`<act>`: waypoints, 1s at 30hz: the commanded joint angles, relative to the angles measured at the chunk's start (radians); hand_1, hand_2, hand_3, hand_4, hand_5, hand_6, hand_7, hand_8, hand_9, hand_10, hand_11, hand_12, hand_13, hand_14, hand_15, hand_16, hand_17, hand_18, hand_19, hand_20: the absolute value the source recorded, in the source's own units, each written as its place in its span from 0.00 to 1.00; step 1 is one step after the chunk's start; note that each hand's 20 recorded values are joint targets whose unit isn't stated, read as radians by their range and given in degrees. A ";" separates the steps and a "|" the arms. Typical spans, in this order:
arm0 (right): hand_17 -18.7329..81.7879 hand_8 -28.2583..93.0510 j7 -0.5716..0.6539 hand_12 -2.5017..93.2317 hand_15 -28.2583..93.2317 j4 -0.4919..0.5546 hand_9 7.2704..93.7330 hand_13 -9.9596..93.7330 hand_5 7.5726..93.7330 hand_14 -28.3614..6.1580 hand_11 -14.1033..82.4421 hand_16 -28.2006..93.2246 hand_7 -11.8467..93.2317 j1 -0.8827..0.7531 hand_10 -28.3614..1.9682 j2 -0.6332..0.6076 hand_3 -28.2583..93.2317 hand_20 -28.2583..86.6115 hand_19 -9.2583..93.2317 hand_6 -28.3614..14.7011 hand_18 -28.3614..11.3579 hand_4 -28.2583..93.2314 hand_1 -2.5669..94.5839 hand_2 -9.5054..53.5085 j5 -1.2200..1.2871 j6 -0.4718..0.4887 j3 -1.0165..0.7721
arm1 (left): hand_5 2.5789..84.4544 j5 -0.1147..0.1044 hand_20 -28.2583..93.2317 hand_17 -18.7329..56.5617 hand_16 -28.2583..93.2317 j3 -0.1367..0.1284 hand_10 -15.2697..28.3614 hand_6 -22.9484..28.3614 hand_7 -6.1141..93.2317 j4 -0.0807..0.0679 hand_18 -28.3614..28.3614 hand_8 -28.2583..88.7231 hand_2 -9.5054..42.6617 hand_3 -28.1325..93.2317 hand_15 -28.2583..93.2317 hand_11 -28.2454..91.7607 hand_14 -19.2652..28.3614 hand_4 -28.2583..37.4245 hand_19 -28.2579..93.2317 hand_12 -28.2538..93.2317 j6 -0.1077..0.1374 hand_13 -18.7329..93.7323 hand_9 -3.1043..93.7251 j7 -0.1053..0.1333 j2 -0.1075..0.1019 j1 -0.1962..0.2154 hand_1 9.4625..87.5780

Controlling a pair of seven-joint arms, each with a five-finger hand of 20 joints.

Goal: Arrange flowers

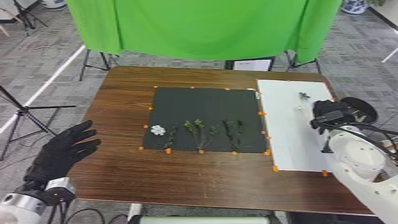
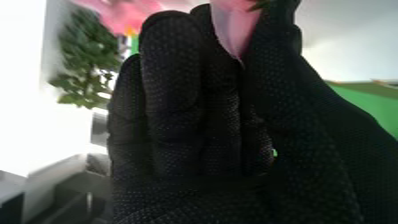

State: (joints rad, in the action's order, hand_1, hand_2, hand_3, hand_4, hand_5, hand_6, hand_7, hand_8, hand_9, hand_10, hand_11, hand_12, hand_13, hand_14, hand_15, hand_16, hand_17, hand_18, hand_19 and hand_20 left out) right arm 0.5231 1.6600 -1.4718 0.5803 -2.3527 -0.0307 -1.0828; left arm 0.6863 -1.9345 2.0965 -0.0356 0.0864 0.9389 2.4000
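My right hand (image 1: 330, 113) is over the right edge of the white board (image 1: 289, 135), beside a round black container (image 1: 362, 106). In the right wrist view, a pink flower piece (image 2: 235, 25) is pinched between the thumb and fingers of that hand (image 2: 204, 110); a green bit shows at its upper end. On the black mat (image 1: 204, 102) lie a white flower (image 1: 157, 130) and several green stems (image 1: 199, 131). The white board bears a small green sprig (image 1: 304, 95) and a small pale piece (image 1: 299, 108). My left hand (image 1: 62, 152) is open with fingers spread, off the table's left side.
Orange markers (image 1: 275, 168) line the mat and board on the brown table (image 1: 178, 180). A green cloth (image 1: 204, 30) hangs behind the table. A tripod (image 1: 27, 110) stands at the left. Another pink flower (image 2: 129, 17) and leafy greenery (image 2: 82, 62) appear beyond the right hand.
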 commanded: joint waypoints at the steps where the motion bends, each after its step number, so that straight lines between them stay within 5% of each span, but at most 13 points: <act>1: 0.47 0.22 -0.111 0.46 0.61 0.059 0.93 0.87 0.73 0.75 0.28 0.51 0.58 0.309 0.78 0.089 0.94 0.58 0.77 0.75 0.33 0.00 0.49 0.00 -0.068 -0.122 0.227 | 0.36 0.004 0.30 0.12 0.20 -0.004 0.66 0.56 0.24 0.007 0.89 0.16 0.15 0.82 0.61 0.44 0.78 0.00 0.57 0.37 0.009 0.35 0.31 -0.005 0.007 0.010 0.18; 7: 0.47 0.21 -0.237 0.46 0.61 0.036 0.94 0.87 0.73 0.76 0.28 0.51 0.58 0.545 0.78 0.289 0.95 0.58 0.77 0.76 0.33 0.00 0.49 0.00 -0.061 -0.197 0.445 | 0.36 0.004 0.31 0.12 0.20 0.016 0.66 0.56 0.24 -0.002 0.89 0.16 0.15 0.82 0.61 0.44 0.78 0.00 0.57 0.37 0.004 0.35 0.31 -0.014 0.000 -0.016 0.18; 17: 0.46 0.21 -0.353 0.46 0.61 -0.189 0.94 0.86 0.73 0.77 0.27 0.52 0.58 0.668 0.79 0.603 0.94 0.58 0.77 0.77 0.33 0.00 0.49 0.00 -0.115 -0.179 0.639 | 0.36 0.003 0.30 0.12 0.20 0.043 0.66 0.56 0.24 -0.010 0.89 0.16 0.15 0.82 0.62 0.44 0.78 0.00 0.57 0.37 0.011 0.35 0.31 -0.008 -0.017 -0.044 0.18; 30: 0.46 0.20 -0.350 0.46 0.61 -0.353 0.94 0.85 0.73 0.77 0.27 0.52 0.59 0.690 0.80 0.714 0.95 0.58 0.77 0.77 0.33 0.00 0.48 0.00 -0.183 -0.122 0.716 | 0.36 0.002 0.30 0.12 0.20 0.053 0.66 0.56 0.24 -0.010 0.89 0.16 0.14 0.82 0.62 0.44 0.78 0.00 0.57 0.37 0.020 0.35 0.31 0.004 -0.031 -0.048 0.18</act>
State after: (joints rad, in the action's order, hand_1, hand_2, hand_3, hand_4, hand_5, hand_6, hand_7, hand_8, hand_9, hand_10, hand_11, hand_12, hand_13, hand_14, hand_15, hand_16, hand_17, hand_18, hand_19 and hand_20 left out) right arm 0.1761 1.3416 -0.7870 1.2653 -2.4993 -0.1763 -0.3896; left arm 0.6871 -1.8874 2.0877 -0.0278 0.0853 0.9162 2.3499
